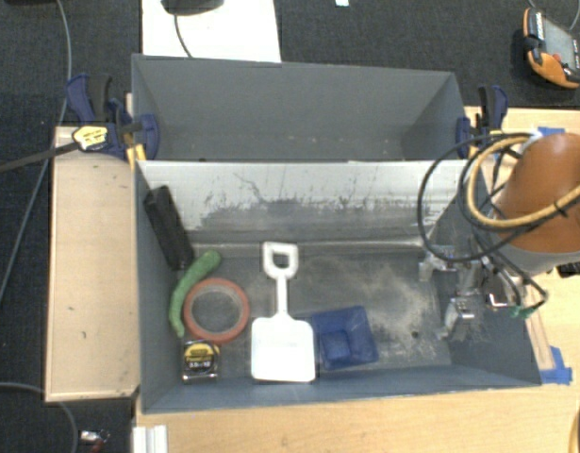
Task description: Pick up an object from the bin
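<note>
1. One camera view looks down on the grey bin (290, 102), and the end effector (455, 300) hangs low at the bin's right side, over a bare, scuffed patch of floor.
2. Nothing can be seen in the end effector and it seems to touch none of the loose things. Cables and wrist parts crowd it, so I cannot tell how wide it stands.
3. Judged from this, the step in hand is the approach: no thing has been taken, and the pick itself is not yet begun.
4. Nearest thing, to the view's left of the end effector and a little toward the front wall, is a blue lumpy block (344, 338).
5. Just beyond that, touching or nearly touching it, lies a white toy shovel (282, 333), its handle pointing toward the back wall.
6. Farther off the same way lie an orange tape ring (216, 310), a curved green piece (190, 286) hugging the ring, a yellow-and-black tape measure (201, 360) and a black bar (168, 226) against the far side wall.
7. Any next move likely calls for a shift leftward over one chosen thing, probably the blue block since it is nearest, then a descent with room on both its sides.
</note>
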Controlling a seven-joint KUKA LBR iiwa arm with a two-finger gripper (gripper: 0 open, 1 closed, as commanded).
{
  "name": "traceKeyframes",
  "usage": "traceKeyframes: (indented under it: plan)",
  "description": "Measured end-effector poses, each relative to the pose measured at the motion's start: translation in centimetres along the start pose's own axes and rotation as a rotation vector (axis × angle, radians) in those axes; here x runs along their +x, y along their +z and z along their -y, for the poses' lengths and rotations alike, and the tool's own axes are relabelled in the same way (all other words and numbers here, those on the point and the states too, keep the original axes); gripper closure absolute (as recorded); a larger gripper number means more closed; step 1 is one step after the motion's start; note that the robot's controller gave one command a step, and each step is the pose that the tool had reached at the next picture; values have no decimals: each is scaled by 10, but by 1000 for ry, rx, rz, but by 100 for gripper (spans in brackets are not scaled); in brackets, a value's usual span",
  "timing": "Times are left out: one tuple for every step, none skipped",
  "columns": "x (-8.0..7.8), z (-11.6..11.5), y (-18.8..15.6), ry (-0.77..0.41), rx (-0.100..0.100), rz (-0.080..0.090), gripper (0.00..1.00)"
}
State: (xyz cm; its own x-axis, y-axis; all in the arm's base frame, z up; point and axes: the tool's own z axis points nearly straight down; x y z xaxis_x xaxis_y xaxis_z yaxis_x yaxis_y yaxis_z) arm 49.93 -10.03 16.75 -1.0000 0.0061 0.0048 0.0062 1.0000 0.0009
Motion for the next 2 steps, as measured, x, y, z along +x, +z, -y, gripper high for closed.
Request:
traceKeyframes:
  plan:
    - [-2,-1,-4,-7,1,8,0]
    - [7,-81,91,-340,0,6,0]
